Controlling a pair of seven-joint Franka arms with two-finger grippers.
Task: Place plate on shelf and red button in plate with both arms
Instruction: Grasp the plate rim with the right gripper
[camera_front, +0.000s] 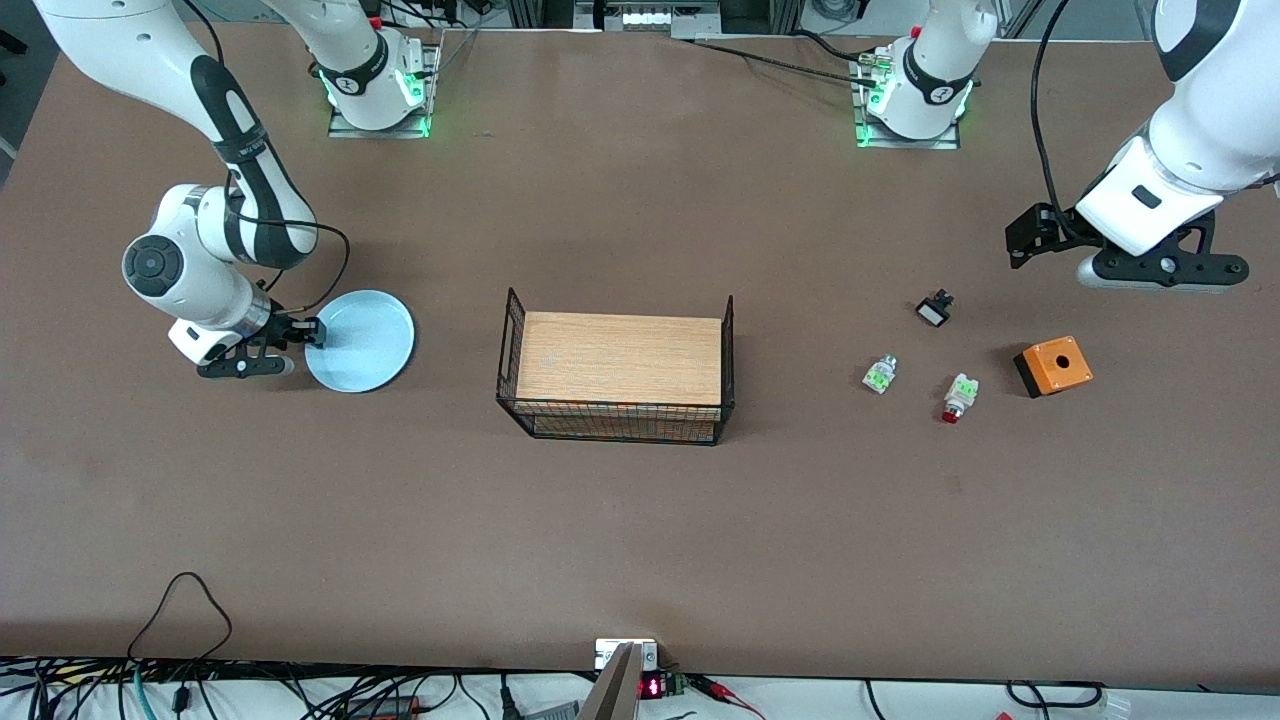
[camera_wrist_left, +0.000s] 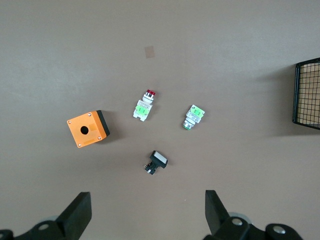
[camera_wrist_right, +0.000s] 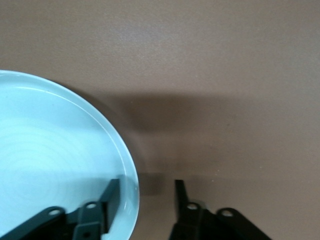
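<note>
The pale light-blue plate (camera_front: 360, 340) lies on the table toward the right arm's end, and it also shows in the right wrist view (camera_wrist_right: 50, 160). My right gripper (camera_front: 310, 330) (camera_wrist_right: 146, 185) is open and low at the plate's rim, with one finger over the inside and the other outside. The red button (camera_front: 958, 397) (camera_wrist_left: 144, 106), white and green with a red cap, lies toward the left arm's end. My left gripper (camera_front: 1030, 240) (camera_wrist_left: 147, 200) is open and empty, up over the table beside the small parts.
A wire basket (camera_front: 620, 420) (camera_wrist_left: 306, 95) with a wooden floor stands mid-table. Near the red button lie a white-green part without a red cap (camera_front: 879, 374) (camera_wrist_left: 192, 117), a black switch (camera_front: 934, 308) (camera_wrist_left: 156, 162) and an orange box with a hole (camera_front: 1052, 366) (camera_wrist_left: 88, 128).
</note>
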